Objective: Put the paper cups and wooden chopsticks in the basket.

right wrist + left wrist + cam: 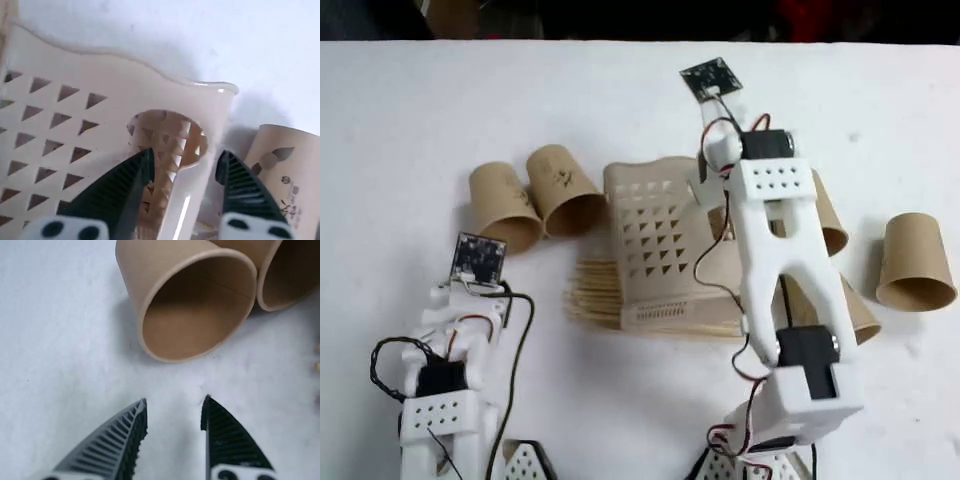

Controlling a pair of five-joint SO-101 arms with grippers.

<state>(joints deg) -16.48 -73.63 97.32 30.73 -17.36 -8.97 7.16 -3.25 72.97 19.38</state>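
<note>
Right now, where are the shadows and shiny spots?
Left wrist view: a soft shadow lies on the table beside the nearest cup. Right wrist view: a bright glint sits on the rim of the basket, and a shadow falls on the table beyond it.

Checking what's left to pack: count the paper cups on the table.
5 paper cups: two side by side left of the basket, two partly hidden by the right arm, one alone far right. The arm may hide more.

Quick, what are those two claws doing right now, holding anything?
Left gripper: open, empty, facing a paper cup on its side.
Right gripper: open, empty, at the basket.
</note>
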